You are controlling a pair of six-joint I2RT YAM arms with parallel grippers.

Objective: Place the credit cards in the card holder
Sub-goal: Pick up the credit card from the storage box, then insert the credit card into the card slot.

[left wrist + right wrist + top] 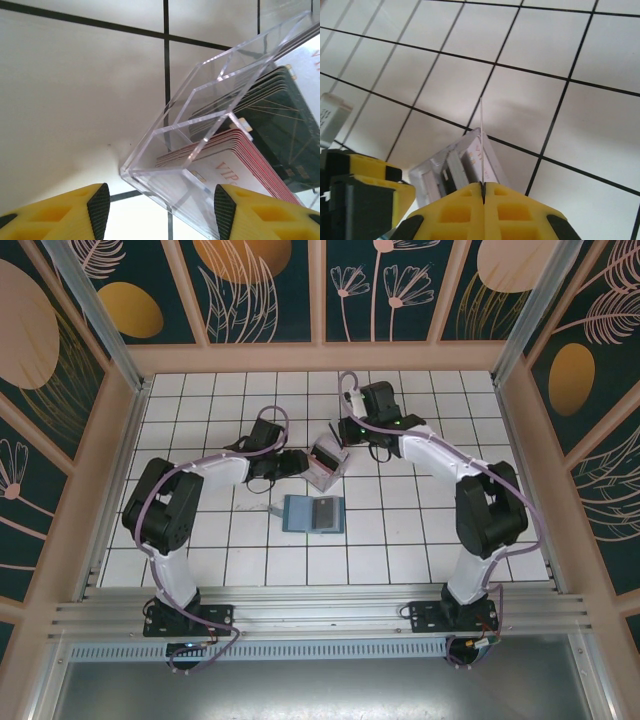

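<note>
The only writing I can read is "VIP" in red on the front of the pinkish-red credit cards [225,172]. They make one stack beside a second stack of dark credit cards [280,115] in a single clear plastic box [200,95]. The box is near the middle of the table [400,540], just on the far side of the one teal card holder [313,513]. The right gripper [484,187] has its fingers pinched shut on one thin card [482,140], seen edge-on above the box, while the left gripper [160,200] has its fingers apart, the box's lower corner between them.

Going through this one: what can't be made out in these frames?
Right wrist: card in the right gripper shows edge-on, face and colour hidden.
Top external: dark patch on the card holder, card or pocket, too small.
Left wrist: clear box cut off by the right edge; card count unreadable.
</note>
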